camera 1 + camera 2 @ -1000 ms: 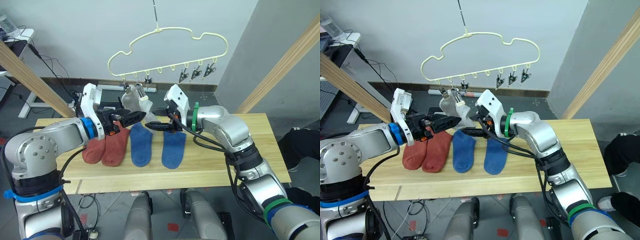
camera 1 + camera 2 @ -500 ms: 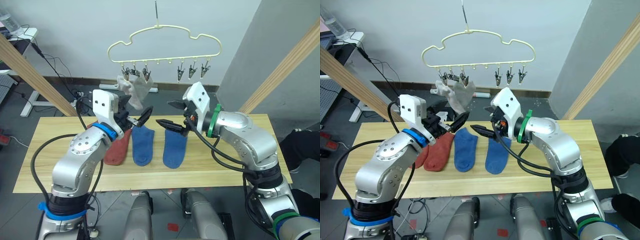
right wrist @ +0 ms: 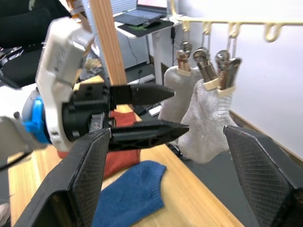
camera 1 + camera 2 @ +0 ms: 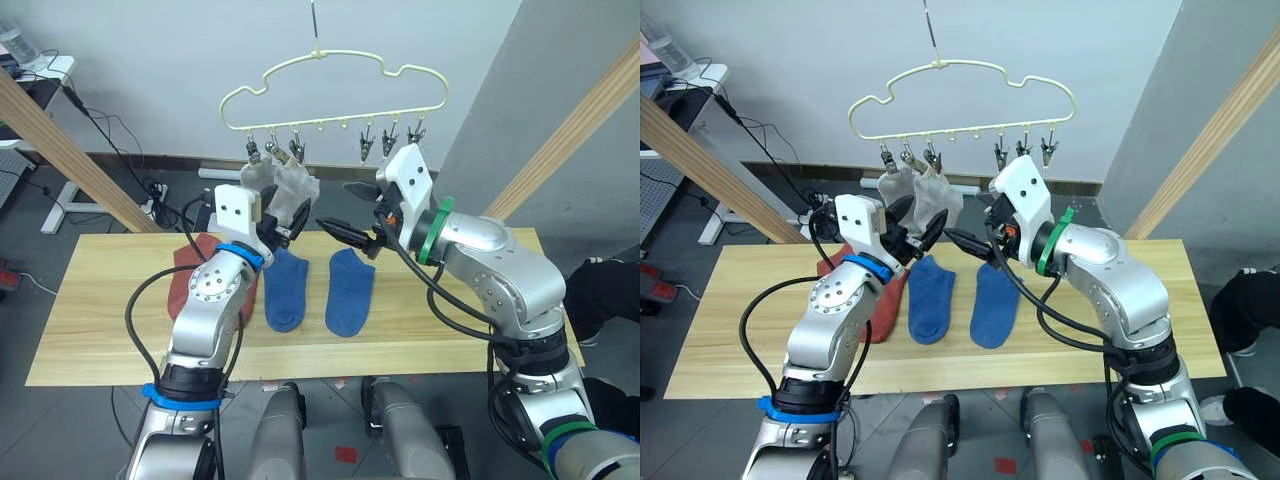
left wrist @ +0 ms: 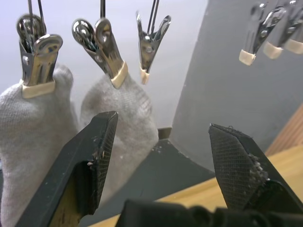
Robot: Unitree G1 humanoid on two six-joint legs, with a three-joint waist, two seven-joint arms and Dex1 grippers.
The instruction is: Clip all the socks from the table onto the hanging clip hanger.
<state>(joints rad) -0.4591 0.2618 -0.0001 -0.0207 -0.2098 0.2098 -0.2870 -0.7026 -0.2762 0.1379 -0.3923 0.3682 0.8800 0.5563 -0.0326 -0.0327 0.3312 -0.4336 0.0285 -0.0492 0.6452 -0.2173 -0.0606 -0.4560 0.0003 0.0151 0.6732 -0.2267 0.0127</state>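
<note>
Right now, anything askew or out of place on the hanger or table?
Nothing stands out. Two grey socks hang clipped at the left end of the hanger, which hangs fairly level. Two blue socks lie flat, side by side, on the table; red socks sit partly behind the left arm.

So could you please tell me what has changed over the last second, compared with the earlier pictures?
The right arm has risen a little and the left arm has moved sideways, both below the clip hanger. The left gripper and right gripper are open and empty. The two grey socks now hang straighter from their clips. The blue socks and rust-red socks lie where they were.
</note>
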